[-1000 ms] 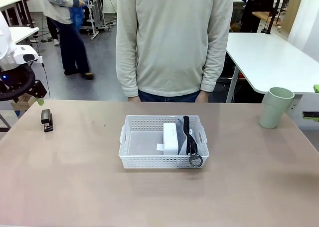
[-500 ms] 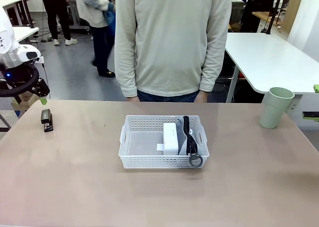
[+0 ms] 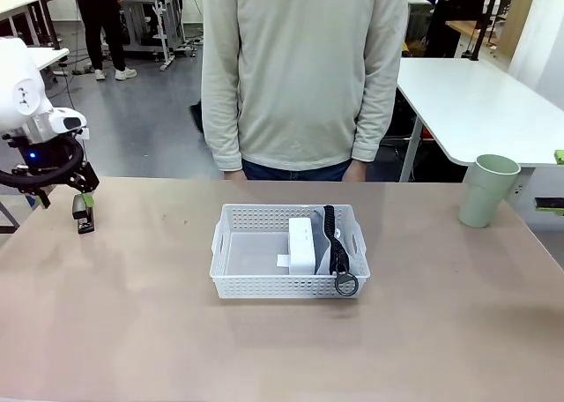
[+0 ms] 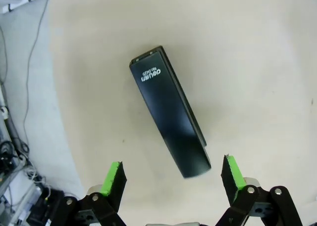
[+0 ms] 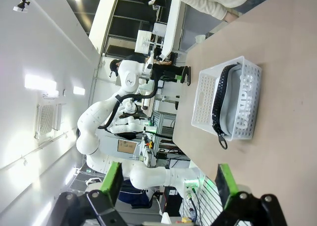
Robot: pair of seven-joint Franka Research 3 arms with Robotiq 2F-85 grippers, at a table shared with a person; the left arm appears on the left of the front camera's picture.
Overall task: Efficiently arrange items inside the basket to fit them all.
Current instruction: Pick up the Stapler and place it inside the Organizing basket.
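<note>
Basket (image 3: 286, 286) half packed at frame centre: box (image 3: 301, 245) and pouch (image 3: 322, 240) inside, stapler (image 3: 85, 219) and cup (image 3: 486, 190) not yet in.
Front view: left gripper (image 3: 63, 193) open over the stapler at far left, cup far right. Left wrist view: stapler lies between the spread jaws, ungripped, its white print unclear. Right wrist view: right gripper (image 5: 169, 179) open and empty; the pouch shows no readable word.

left end effector (image 4: 172, 162) spread wide

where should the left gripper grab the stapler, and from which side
Grip the stapler mid-body, across its narrow width, straight down from above. It lies flat on the table, long and slim, diagonal to the open left gripper, so probably roll the wrist to square the pads with its long sides.
</note>
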